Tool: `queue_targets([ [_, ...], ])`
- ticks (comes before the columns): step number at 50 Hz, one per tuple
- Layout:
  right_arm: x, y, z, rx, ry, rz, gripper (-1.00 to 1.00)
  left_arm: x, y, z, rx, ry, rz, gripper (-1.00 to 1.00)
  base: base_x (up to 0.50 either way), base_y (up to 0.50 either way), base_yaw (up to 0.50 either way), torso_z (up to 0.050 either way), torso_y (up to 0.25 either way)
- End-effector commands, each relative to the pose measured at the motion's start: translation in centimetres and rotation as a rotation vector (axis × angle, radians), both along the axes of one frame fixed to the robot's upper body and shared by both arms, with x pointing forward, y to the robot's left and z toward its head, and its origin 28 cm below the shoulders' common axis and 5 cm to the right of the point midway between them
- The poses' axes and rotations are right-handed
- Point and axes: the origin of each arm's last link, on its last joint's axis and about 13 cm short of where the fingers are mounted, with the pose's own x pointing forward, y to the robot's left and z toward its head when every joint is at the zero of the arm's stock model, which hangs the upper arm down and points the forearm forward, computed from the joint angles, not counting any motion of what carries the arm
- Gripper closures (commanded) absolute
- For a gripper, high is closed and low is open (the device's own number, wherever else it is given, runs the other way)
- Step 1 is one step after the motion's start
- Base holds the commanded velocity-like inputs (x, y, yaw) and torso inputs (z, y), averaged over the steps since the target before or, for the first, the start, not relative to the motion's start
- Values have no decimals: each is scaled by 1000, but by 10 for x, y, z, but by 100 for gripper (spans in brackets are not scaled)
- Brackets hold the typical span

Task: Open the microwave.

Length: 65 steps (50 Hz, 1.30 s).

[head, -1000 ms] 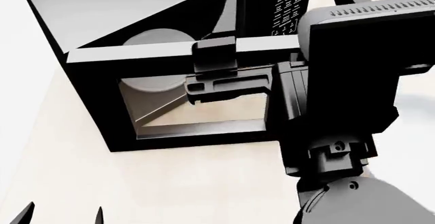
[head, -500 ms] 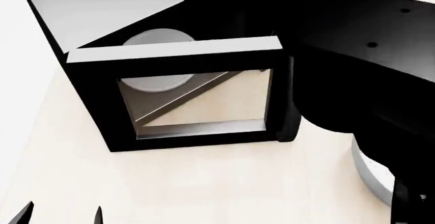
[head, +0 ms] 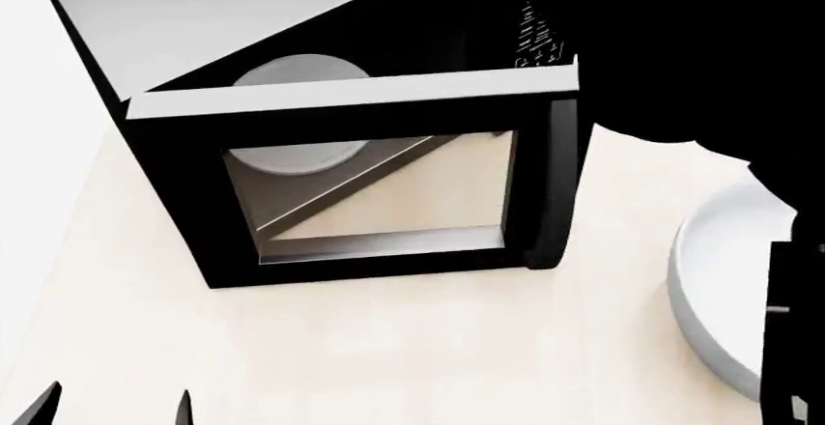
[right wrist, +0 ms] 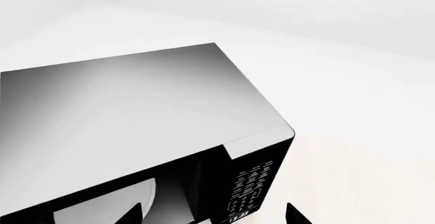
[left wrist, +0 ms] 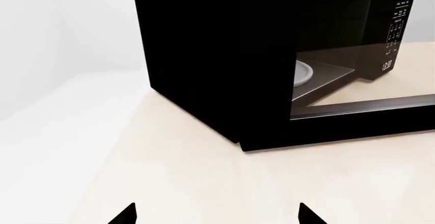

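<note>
The black microwave (head: 193, 19) with a grey top stands on the beige counter. Its glass-windowed door (head: 348, 97) is swung out toward me, with the vertical handle (head: 557, 184) on its right edge. The white turntable (head: 303, 72) shows inside and the keypad (head: 535, 39) behind the door. My right arm is a black mass at the upper right. My right gripper (right wrist: 212, 216) is open and empty, high above the microwave top (right wrist: 136, 107) and the keypad (right wrist: 253, 188). My left gripper (head: 114, 410) is open and empty, low over the counter in front of the microwave (left wrist: 197, 56).
A white bowl (head: 716, 290) sits on the counter (head: 386, 348) right of the door, partly behind my right arm. A white wall lies behind and left of the microwave.
My right gripper was at the top edge of the door one second ago. It has since lifted up and back above the microwave, uncovering the bowl. The door and left gripper have not moved.
</note>
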Motion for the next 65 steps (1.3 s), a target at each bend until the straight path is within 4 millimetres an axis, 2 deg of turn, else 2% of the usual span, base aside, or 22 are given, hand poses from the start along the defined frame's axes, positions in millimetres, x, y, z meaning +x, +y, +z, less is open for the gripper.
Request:
queue_targets([
  [1, 11, -6, -5, -21, 60, -34, -100, 0, 0, 0, 0, 0, 1, -100, 0, 0, 0, 0, 0],
  [31, 32, -6, -40, -29, 128, -52, -100, 0, 1, 1, -1, -4, 9, -100, 0, 0, 0, 0, 0],
  [65, 30, -12, -56, -23, 187, -50, -100, -1, 1, 2, 2, -7, 7, -100, 0, 0, 0, 0, 0],
])
